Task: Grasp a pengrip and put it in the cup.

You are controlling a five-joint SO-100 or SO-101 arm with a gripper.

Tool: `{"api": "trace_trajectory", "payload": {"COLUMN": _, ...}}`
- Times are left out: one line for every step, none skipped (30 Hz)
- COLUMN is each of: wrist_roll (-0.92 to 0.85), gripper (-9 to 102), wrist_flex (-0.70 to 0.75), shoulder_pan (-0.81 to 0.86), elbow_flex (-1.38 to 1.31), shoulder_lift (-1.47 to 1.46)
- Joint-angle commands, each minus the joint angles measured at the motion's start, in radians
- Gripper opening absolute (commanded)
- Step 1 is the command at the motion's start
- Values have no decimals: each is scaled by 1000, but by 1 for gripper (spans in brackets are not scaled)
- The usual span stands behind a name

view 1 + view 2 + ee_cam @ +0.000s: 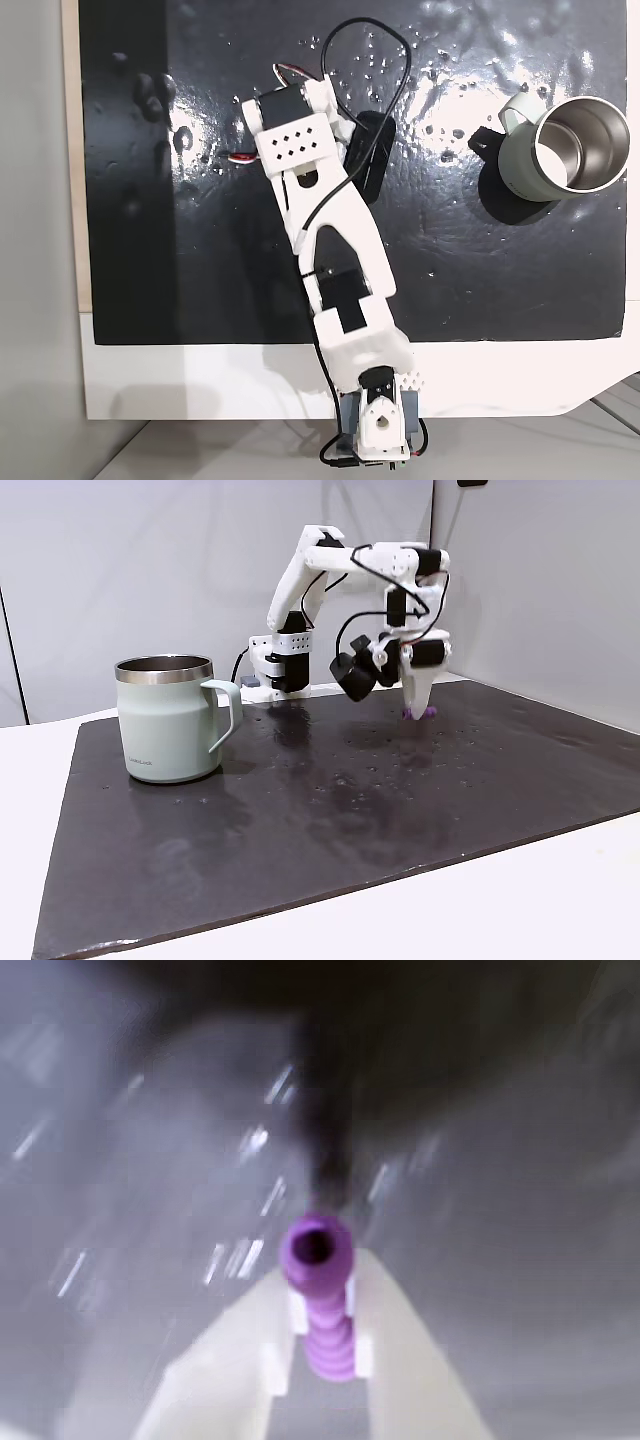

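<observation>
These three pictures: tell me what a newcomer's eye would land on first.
In the wrist view, the purple pengrip stands out, pinched between the pale fingers of the claw, its hollow end toward the camera. In a fixed view, the white arm reaches down to the dark mat, far right of the grey-green cup with its shiny steel rim.

Arm bent over, gripper down
Our gripper (322, 1345) points straight down at the table (300, 820), jaws closed on the pengrip (320, 1300).
</observation>
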Motion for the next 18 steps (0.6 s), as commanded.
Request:
{"api": "trace_trajectory", "payload": {"wrist_roll": -35, "gripper": 0, "wrist_flex": 12, "shoulder_pan": -6, "elbow_flex": 31, "shoulder_lift": 255}}
{"api": "trace_trajectory", "payload": {"wrist_roll": -43, "gripper": 0, "wrist_flex": 12, "shoulder_pan": -9, "elbow_flex": 51, "shoulder_lift": 305}}
{"api": "trace_trajectory", "payload": {"wrist_roll": -54, "gripper": 0, "wrist_flex": 12, "shoulder_pan": -12, "elbow_flex": 69, "shoulder_lift": 353}}
{"api": "trace_trajectory", "payload": {"wrist_roll": -60, "gripper": 0, "wrist_flex": 11, "shoulder_pan": -14, "elbow_flex": 84, "shoulder_lift": 397}}
{"api": "trace_trajectory", "payload": {"wrist_roll": -64, "gripper": 0, "wrist_flex": 11, "shoulder_pan": -14, "elbow_flex": 100, "shoulder_lift": 437}}
{"api": "trace_trajectory", "payload": {"wrist_roll": -67, "gripper": 0, "wrist_flex": 11, "shoulder_pan": -14, "elbow_flex": 114, "shoulder_lift": 474}}
{"api": "trace_trajectory", "payload": {"wrist_roll": -72, "gripper": 0, "wrist_flex": 11, "shoulder_pan": -12, "elbow_flex": 129, "shoulder_lift": 509}}
{"api": "trace_trajectory", "payload": {"wrist_roll": -77, "gripper": 0, "wrist_flex": 11, "shoulder_pan": -9, "elbow_flex": 144, "shoulder_lift": 541}}
{"api": "trace_trajectory", "payload": {"wrist_roll": -80, "gripper": 0, "wrist_flex": 12, "shoulder_pan": -5, "elbow_flex": 158, "shoulder_lift": 569}}
{"api": "trace_trajectory", "payload": {"wrist_roll": -81, "gripper": 0, "wrist_flex": 14, "shoulder_pan": 0, "elbow_flex": 170, "shoulder_lift": 594}}
{"api": "trace_trajectory", "payload": {"wrist_roll": -86, "gripper": 0, "wrist_flex": 15, "shoulder_pan": 8, "elbow_flex": 178, "shoulder_lift": 612}}
{"api": "trace_trajectory", "payload": {"wrist_roll": -91, "gripper": 0, "wrist_flex": 18, "shoulder_pan": 17, "elbow_flex": 186, "shoulder_lift": 629}}
{"api": "trace_trajectory", "payload": {"wrist_roll": -97, "gripper": 0, "wrist_flex": 23, "shoulder_pan": 29, "elbow_flex": 190, "shoulder_lift": 644}}
{"api": "trace_trajectory", "payload": {"wrist_roll": -106, "gripper": 0, "wrist_flex": 28, "shoulder_pan": 43, "elbow_flex": 193, "shoulder_lift": 660}}
{"api": "trace_trajectory", "payload": {"wrist_roll": -114, "gripper": 0, "wrist_flex": 37, "shoulder_pan": 60, "elbow_flex": 196, "shoulder_lift": 673}}
{"api": "trace_trajectory", "payload": {"wrist_roll": -126, "gripper": 0, "wrist_flex": 46, "shoulder_pan": 80, "elbow_flex": 198, "shoulder_lift": 686}}
{"api": "trace_trajectory", "payload": {"wrist_roll": -137, "gripper": 0, "wrist_flex": 58, "shoulder_pan": 100, "elbow_flex": 199, "shoulder_lift": 696}}
{"api": "trace_trajectory", "payload": {"wrist_roll": -146, "gripper": 0, "wrist_flex": 69, "shoulder_pan": 126, "elbow_flex": 204, "shoulder_lift": 709}}
